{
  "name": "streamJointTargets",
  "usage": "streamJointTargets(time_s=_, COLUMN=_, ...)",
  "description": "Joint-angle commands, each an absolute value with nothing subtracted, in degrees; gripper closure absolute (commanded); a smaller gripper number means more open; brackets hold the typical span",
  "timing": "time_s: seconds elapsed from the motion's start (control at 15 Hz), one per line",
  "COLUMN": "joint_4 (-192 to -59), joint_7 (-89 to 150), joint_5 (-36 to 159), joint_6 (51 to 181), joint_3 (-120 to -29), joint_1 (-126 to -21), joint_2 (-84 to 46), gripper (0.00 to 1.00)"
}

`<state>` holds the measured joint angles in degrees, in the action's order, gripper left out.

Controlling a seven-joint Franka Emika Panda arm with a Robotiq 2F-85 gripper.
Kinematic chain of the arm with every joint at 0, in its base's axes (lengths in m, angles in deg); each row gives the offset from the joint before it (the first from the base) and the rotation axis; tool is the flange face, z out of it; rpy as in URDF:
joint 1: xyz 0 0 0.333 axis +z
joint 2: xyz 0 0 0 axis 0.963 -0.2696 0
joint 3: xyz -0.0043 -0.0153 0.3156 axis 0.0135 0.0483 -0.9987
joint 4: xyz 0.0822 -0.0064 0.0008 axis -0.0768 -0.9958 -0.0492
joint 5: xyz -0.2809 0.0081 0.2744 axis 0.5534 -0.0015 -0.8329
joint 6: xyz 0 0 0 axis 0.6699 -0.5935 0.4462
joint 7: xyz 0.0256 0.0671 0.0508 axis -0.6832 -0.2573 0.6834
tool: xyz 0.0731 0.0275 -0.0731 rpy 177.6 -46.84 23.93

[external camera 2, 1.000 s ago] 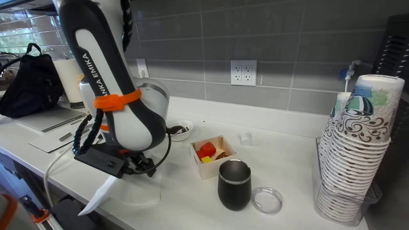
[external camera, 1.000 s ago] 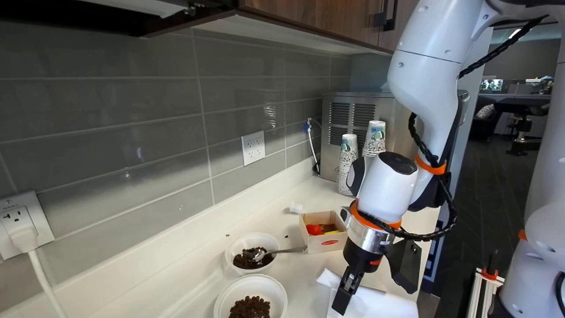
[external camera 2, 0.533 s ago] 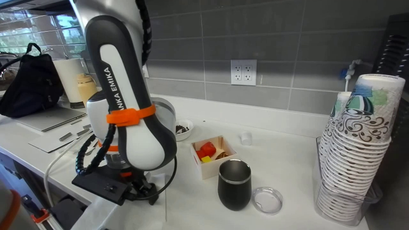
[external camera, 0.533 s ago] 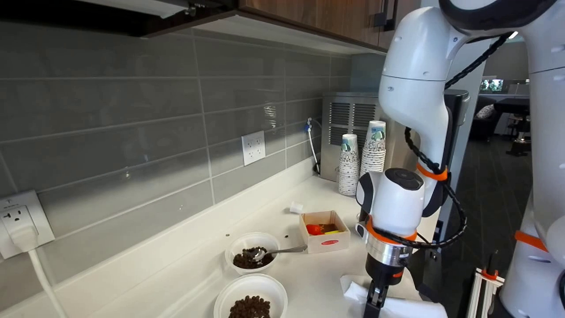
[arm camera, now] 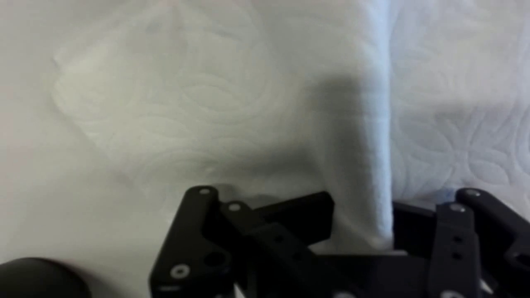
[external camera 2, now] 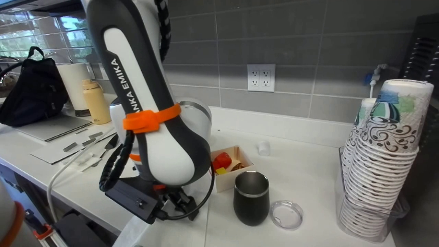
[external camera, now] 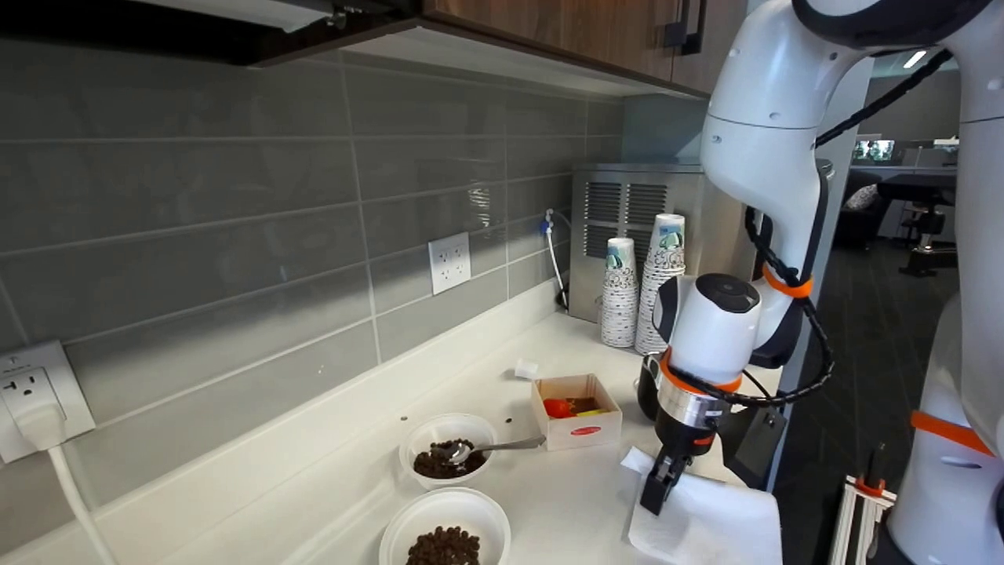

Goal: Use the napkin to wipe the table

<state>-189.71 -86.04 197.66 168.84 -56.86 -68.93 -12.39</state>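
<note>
Fingers (external camera: 653,496) pinch napkin (external camera: 710,518); box (external camera 2: 225,181) & blk tumbler (external camera 2: 251,207) nearby.

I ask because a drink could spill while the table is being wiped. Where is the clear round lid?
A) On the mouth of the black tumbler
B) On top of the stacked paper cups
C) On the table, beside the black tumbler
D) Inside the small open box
C: in an exterior view, the clear lid lies on the table beside the black tumbler, whose mouth is uncovered.
</note>
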Motion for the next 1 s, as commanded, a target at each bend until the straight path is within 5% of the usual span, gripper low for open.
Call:
streamJointTargets(time_s=0.0, joint_4=-189.7, joint_7=-87.3, joint_5=195.5, joint_6=169.1, joint_3=-58.2, joint_1=-68.4, joint_2=-8.4, gripper=1.0)
streamJointTargets(time_s=0.53, joint_4=-186.7, joint_7=-86.2, joint_5=189.4, joint_6=175.7, joint_3=-66.8, joint_1=-66.6, joint_2=-11.5, gripper=1.0)
streamJointTargets(time_s=0.93, joint_4=-188.3, joint_7=-88.8, joint_5=195.7, joint_6=172.9, joint_3=-63.5, joint_1=-61.7, joint_2=-12.5, gripper=1.0)
